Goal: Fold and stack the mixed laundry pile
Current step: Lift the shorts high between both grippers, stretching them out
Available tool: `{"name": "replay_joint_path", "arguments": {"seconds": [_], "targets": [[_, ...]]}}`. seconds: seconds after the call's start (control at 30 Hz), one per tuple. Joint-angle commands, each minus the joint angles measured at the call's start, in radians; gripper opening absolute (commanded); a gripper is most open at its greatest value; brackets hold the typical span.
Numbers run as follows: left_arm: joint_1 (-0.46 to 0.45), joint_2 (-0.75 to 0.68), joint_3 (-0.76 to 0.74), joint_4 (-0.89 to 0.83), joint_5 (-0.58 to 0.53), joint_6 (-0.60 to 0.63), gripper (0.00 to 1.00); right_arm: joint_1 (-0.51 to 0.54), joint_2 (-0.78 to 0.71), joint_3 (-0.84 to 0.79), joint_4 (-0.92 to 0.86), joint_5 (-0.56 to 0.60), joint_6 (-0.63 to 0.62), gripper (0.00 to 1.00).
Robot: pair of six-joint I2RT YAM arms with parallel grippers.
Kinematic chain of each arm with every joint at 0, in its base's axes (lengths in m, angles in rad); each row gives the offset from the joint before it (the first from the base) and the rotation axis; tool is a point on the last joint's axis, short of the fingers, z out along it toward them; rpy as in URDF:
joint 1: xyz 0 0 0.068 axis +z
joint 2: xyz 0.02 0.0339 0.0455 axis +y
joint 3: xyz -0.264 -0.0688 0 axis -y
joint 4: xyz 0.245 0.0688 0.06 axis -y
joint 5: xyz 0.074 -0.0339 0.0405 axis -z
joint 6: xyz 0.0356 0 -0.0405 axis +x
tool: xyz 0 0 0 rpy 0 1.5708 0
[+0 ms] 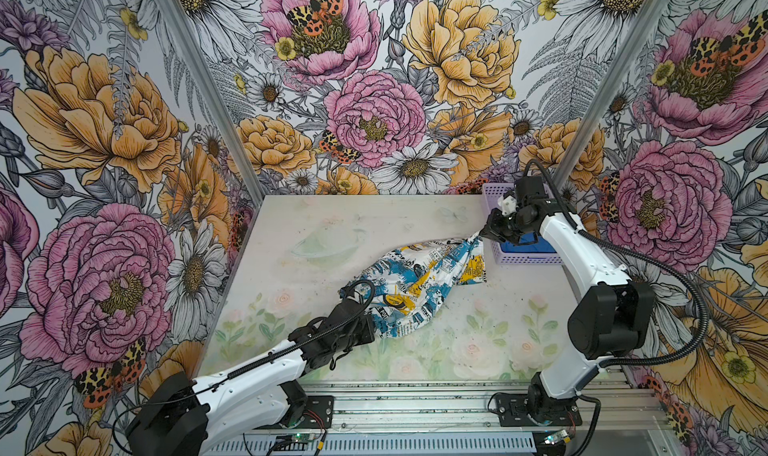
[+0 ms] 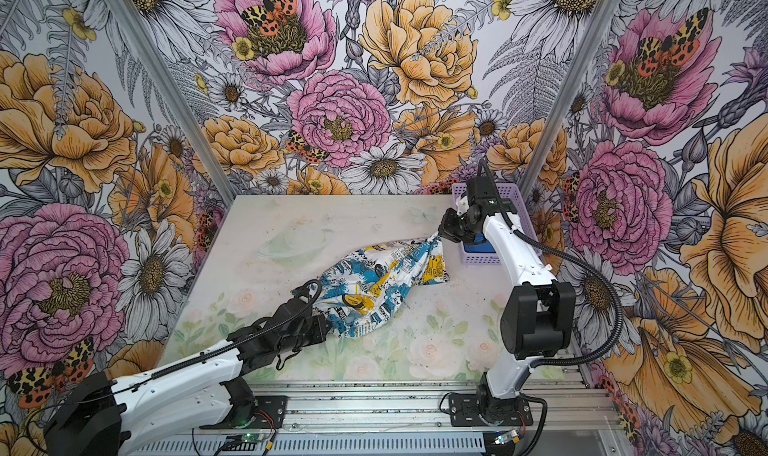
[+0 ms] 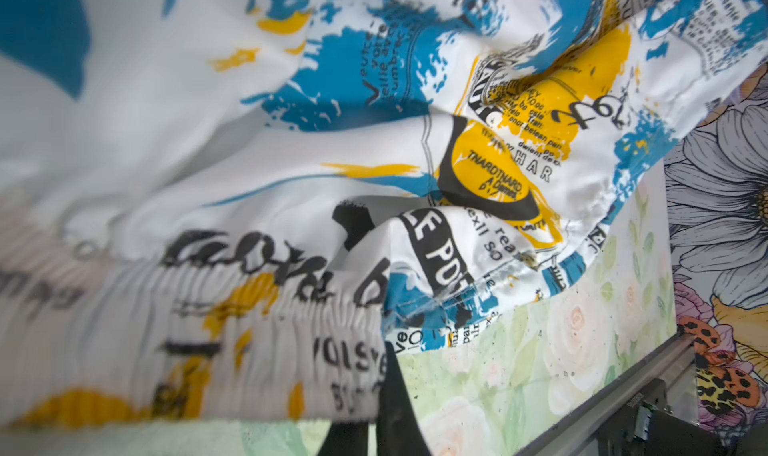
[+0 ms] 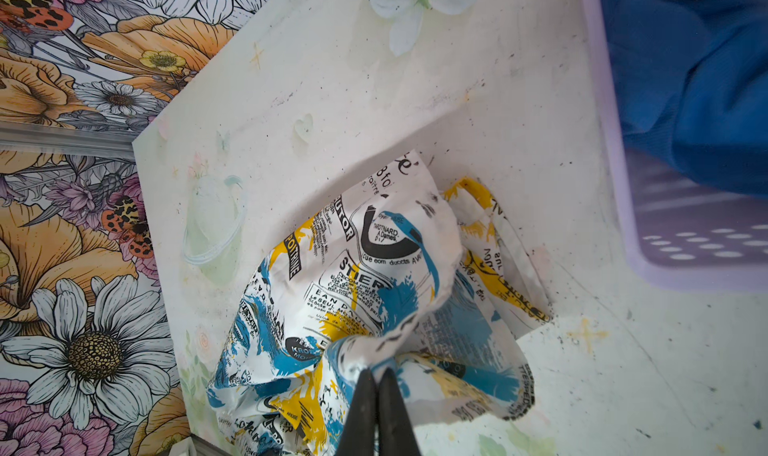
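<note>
Left gripper (image 1: pixel 375 324): nearest me, low over the table (image 1: pixel 316 233), jaws clenched on the near, elastic-gathered end of the printed garment (image 1: pixel 419 283).
Right gripper (image 1: pixel 482 232): pinched tight on the garment's far corner, holding it raised just beside the lavender basket (image 1: pixel 524 260).
Printed garment: stretched between my two grippers, its middle sagging onto the table.
Blue T-shirt (image 1: pixel 527 247): bunched inside the basket, at the table's far right corner.

Floral walls (image 1: pixel 104 100), pastel painted tabletop (image 1: pixel 316 225)
</note>
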Motion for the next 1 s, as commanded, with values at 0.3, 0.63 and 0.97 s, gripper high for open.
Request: {"name": "replay_joint_path", "arguments": {"seconds": [0.3,0.63,0.97], "targets": [[0.259,-0.079,0.655,-0.486,0.029,0.272,0.0,-0.097,-0.121,0.303,-0.111,-0.082,-0.059,0.0],[0.526,0.168,1.381,-0.602,0.237,0.445,0.0,-0.163,-0.045,1.053,-0.256,-0.104,-0.006,0.0],[0.59,0.369,1.76,-0.587,0.305,0.472,0.0,-0.253,-0.02,1.228,-0.077,-0.133,0.139,0.0]]}}
